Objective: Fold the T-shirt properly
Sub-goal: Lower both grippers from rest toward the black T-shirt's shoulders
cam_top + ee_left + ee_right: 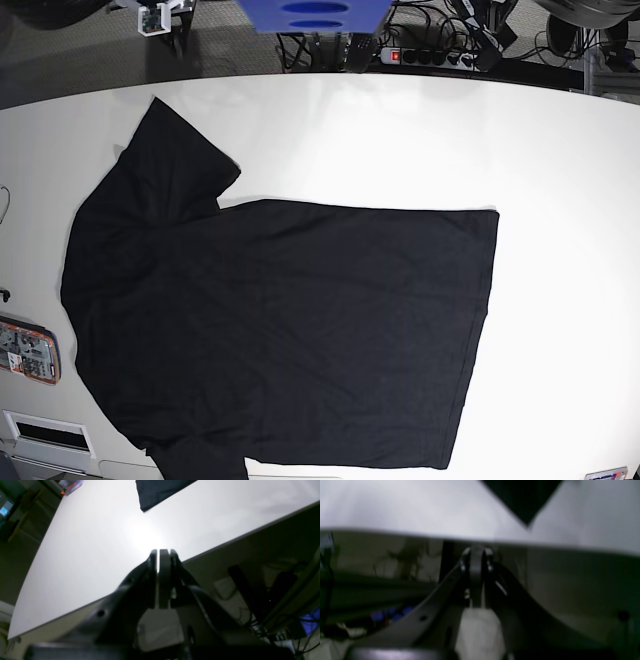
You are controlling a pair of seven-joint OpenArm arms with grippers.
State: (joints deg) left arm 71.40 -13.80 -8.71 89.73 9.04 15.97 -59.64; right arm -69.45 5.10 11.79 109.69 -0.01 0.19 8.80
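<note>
Left wrist view: the left gripper is closed on nothing and hangs at the near edge of the white counter. One corner of the black T-shirt lies ahead of it and well apart, so the cloth is forward across the counter.

Right wrist view, blurred: the right gripper is also closed and empty, just short of the counter edge; a T-shirt corner points toward it from ahead and slightly right.

Base view: the T-shirt lies flat and unfolded, its long axis left to right, sleeves at left, hem at right. Both arms show in part at the top edge.
</note>
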